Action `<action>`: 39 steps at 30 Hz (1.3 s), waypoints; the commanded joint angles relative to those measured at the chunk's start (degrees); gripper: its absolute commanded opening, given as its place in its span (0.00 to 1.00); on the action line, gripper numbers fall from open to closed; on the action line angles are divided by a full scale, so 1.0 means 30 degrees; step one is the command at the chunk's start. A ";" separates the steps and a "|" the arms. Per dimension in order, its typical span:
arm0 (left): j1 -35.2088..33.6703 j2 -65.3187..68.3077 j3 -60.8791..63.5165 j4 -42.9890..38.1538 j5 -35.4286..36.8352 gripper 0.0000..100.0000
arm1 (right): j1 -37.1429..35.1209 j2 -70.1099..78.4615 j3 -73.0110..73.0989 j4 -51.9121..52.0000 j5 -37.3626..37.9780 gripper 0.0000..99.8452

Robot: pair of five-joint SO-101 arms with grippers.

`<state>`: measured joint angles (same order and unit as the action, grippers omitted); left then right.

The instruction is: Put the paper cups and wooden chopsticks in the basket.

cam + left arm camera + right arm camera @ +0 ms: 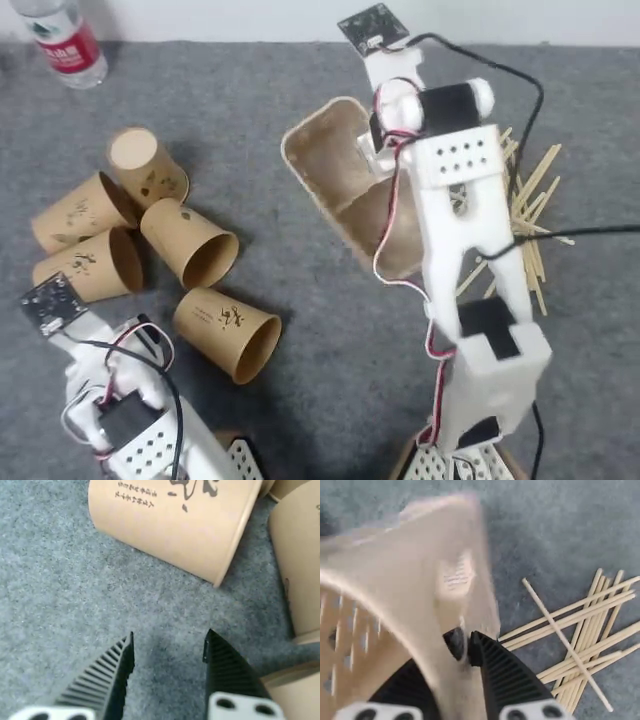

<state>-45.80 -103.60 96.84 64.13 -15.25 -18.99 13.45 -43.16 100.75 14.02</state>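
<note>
Grey carpet covers the worktop (320, 400), with a plastic bottle (65, 40) well apart from either arm. The left end effector (170, 635) hangs with jaws apart and a paper cup (175, 525) lying just ahead; it looks light and easily crushed, so I'd pinch its rim gently. The right end effector (465, 641) looks clamped on the basket (420, 580) wall, with thin, stiff wooden chopsticks (580, 630) scattered just beside it.

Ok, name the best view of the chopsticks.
Right wrist view: the wooden chopsticks lie uncovered. In the high view the right arm hides part of them; the left wrist view faces paper cups.
</note>
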 commanded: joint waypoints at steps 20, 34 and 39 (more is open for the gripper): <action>0.0059 -0.0234 -0.0132 0.0147 0.0029 0.22 | -0.1128 -0.3707 0.5070 0.0278 0.0117 0.14; 0.0059 -0.0234 -0.0132 0.0147 0.0029 0.22 | -0.3853 -0.4703 -0.2462 0.0747 0.0645 0.20; 0.0059 -0.0234 -0.0132 0.0117 0.0029 0.22 | -0.5612 -0.7429 0.0322 0.0747 0.0850 0.20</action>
<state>-45.80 -103.60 96.84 64.13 -15.25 -32.88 -2.29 -46.15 100.75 15.52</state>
